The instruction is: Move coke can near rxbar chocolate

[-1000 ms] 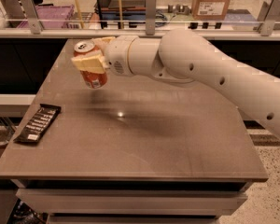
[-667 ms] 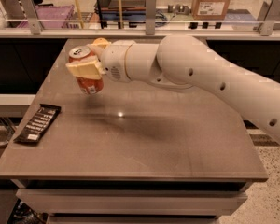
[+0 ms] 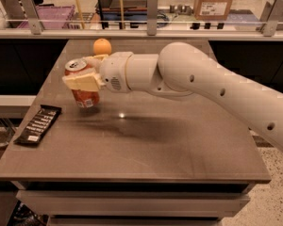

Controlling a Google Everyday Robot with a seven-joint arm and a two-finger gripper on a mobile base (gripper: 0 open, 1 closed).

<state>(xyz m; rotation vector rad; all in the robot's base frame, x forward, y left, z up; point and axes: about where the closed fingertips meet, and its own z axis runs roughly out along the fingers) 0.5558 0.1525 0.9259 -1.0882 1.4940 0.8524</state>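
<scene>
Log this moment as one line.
gripper: shut on coke can, tilted | rxbar chocolate: front-left table edge, apart | orange: behind gripper

Far finger of the tool (image 3: 83,73) mostly behind the coke can (image 3: 86,97) above the table (image 3: 179,149); rxbar chocolate (image 3: 37,125) lettering illegible.

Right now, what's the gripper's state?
Gripper: closed on the coke can, which is tilted, to the right of the rxbar chocolate.

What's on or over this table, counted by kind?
Cans: 1, the coke can, gripped by the end effector over the table's left side.
Bars: 1, the rxbar, by the left edge.
Fruit: 1, the orange, at the back.
Total: 3.
</scene>
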